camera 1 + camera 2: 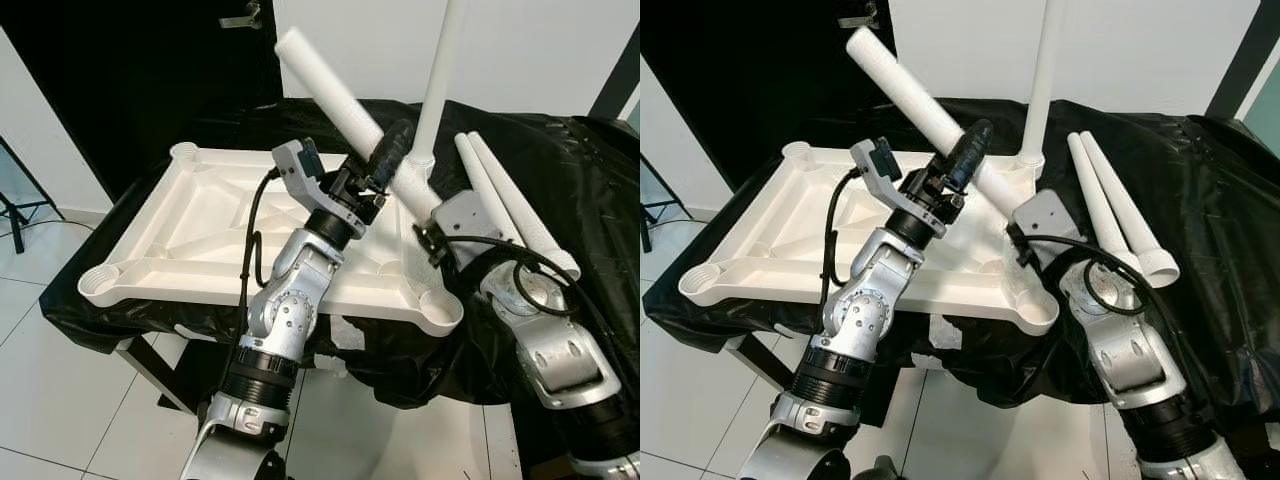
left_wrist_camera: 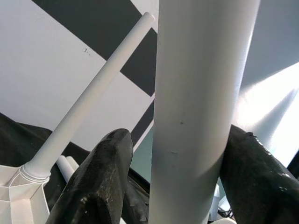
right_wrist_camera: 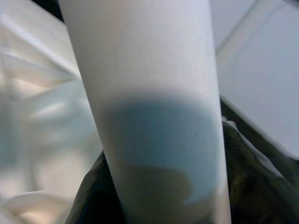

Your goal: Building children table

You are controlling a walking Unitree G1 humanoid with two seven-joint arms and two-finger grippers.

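The white table top (image 1: 200, 230) lies upside down on a black-draped table, with round sockets at its corners. One white leg (image 1: 445, 70) stands upright in the far right socket. A second leg (image 1: 330, 85) is held tilted above the top, its upper end pointing back and left. My left gripper (image 1: 388, 155) is open around its middle, and the leg passes between the black fingers (image 2: 98, 182). My right gripper (image 3: 159, 186) is shut on the lower end of the same leg, near the top's right edge. Two more legs (image 1: 510, 205) lie on the cloth at the right.
The black cloth (image 1: 560, 160) covers the whole work table and hangs over its front edge. Behind at the left is a dark doorway (image 1: 120, 70), with a white wall further right. Pale floor tiles (image 1: 60, 400) lie below, and a black stand (image 1: 15, 205) is at the far left.
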